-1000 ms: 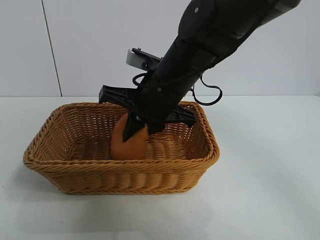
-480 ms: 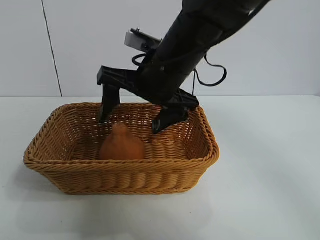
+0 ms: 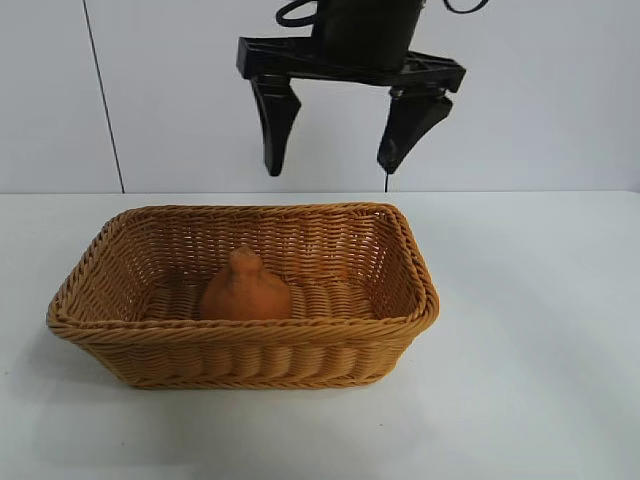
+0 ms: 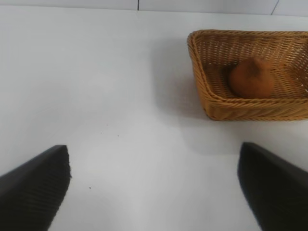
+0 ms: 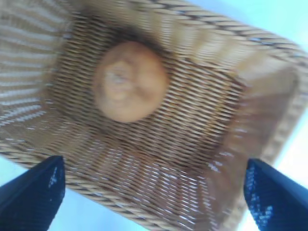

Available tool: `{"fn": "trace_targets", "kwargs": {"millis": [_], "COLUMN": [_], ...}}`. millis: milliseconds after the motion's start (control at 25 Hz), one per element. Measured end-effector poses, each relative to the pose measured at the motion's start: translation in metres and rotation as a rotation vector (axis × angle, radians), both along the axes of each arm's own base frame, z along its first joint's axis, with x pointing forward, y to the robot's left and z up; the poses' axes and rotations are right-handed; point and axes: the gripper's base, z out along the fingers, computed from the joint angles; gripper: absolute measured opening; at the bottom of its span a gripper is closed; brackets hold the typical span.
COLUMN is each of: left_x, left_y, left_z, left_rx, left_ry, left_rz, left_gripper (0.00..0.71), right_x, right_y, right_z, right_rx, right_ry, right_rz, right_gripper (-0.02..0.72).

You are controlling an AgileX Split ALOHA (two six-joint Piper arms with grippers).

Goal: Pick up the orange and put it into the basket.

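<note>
Right gripper (image 3: 333, 160) higher; orange (image 3: 245, 287) bump-up.

White table, white wall behind it.

My table (image 3: 530, 330) is a plain matte white top filling the lower half of the frame. The wall (image 3: 560, 100) above is pale panels, one dark vertical seam (image 3: 102, 95) at upper left. Light is soft and even.

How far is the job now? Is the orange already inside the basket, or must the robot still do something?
Done: the orange sits on the floor of the basket. In hand: nothing; the right gripper hangs open and empty above the basket. The left gripper is open over bare table, off to one side. Left: apparently only parking the arm.
</note>
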Motion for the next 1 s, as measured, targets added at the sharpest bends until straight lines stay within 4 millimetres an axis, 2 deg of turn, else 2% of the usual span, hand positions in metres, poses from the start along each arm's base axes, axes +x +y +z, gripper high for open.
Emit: {"fn": "trace_targets", "kwargs": {"millis": [120, 240, 400, 480, 640, 720, 840, 1000], "left_x": [0.0, 0.0, 0.0, 0.0, 0.0, 0.0, 0.0, 0.0], "left_y": [0.0, 0.0, 0.0, 0.0, 0.0, 0.0, 0.0, 0.0], "left_z": [0.0, 0.0, 0.0, 0.0, 0.0, 0.0, 0.0, 0.0], "left_rx": [0.0, 0.0, 0.002, 0.002, 0.002, 0.002, 0.002, 0.002], "left_ry": [0.0, 0.0, 0.0, -0.001, -0.001, -0.001, -0.001, -0.001], "left_rz": [0.0, 0.0, 0.002, 0.002, 0.002, 0.002, 0.002, 0.002], "left_gripper": [0.673, 0.673, 0.673, 0.673, 0.673, 0.673, 0.673, 0.673], "right_x": [0.014, 0.031, 0.054, 0.064, 0.073, 0.073, 0.073, 0.072], "right_y": [-0.023, -0.055, -0.114, -0.15, -0.214, -0.237, -0.257, -0.258], "right_z": [0.0, 0.0, 0.0, 0.0, -0.001, -0.001, -0.001, -0.001], "right_rx": [-0.016, -0.021, -0.035, -0.041, -0.058, -0.06, -0.062, -0.044], "right_ry": [0.0, -0.001, -0.005, -0.006, -0.006, -0.005, 0.0, 0.007], "right_rz": [-0.052, -0.116, -0.228, -0.301, -0.427, -0.478, -0.525, -0.527], "right_gripper": [0.694, 0.694, 0.694, 0.694, 0.694, 0.694, 0.694, 0.694]}}
